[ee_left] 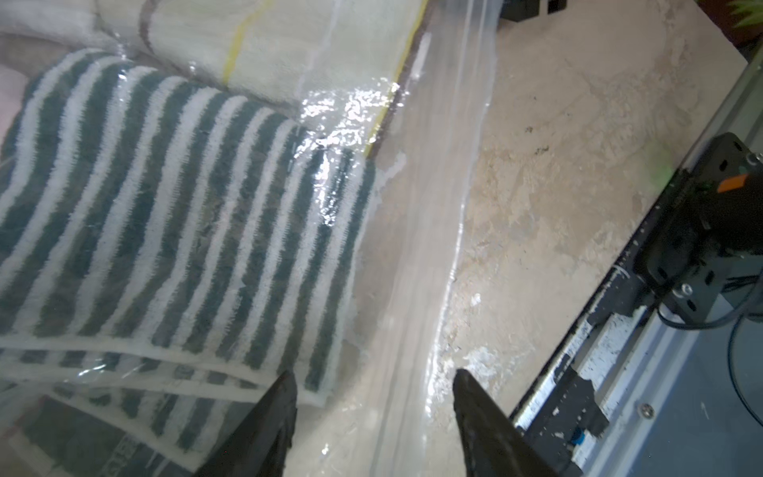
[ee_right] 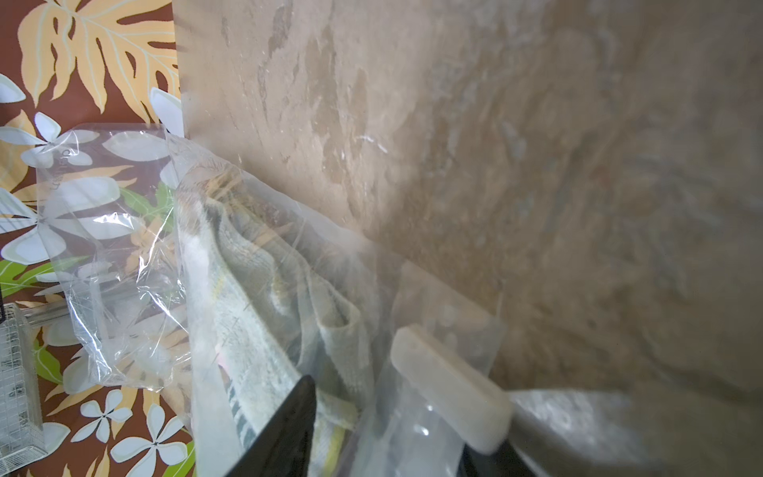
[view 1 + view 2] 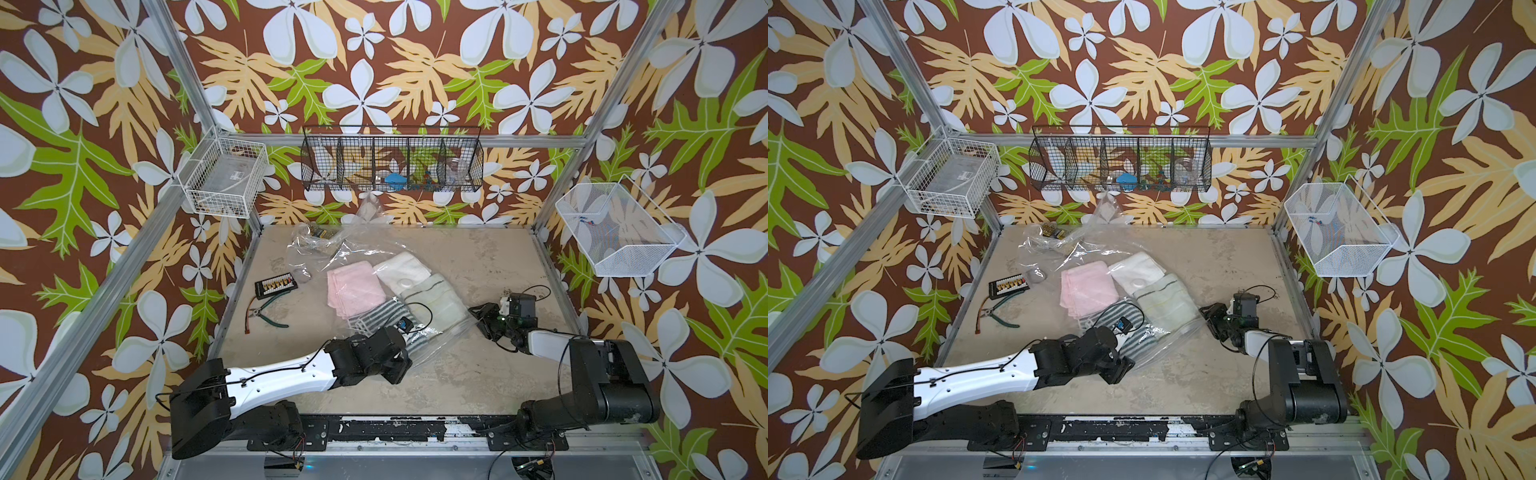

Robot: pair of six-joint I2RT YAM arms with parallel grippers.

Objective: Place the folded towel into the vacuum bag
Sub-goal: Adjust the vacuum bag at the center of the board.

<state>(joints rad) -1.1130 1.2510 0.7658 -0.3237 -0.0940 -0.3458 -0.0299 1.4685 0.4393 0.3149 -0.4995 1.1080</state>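
The vacuum bag [image 3: 357,253] [image 3: 1088,249] lies crinkled across the table with several folded towels under its plastic: pink [image 3: 353,286], white [image 3: 401,266], cream [image 3: 436,299] and a green-and-white striped towel [image 3: 374,316] [image 1: 165,206] nearest the mouth. My left gripper [image 3: 405,338] [image 1: 373,376] is open over the bag's near edge. One finger is over the striped towel's corner and the zip strip [image 1: 413,289] runs between the fingers. My right gripper [image 3: 478,316] [image 2: 396,417] is at the bag's right corner, jaws apart around the plastic and the white slider [image 2: 450,396].
Green-handled pliers [image 3: 268,313] and a black connector board [image 3: 276,284] lie left of the bag. A small clear packet [image 3: 316,232] sits at the back. Wire baskets hang on the walls: white [image 3: 224,183], black [image 3: 390,166], white mesh [image 3: 615,232].
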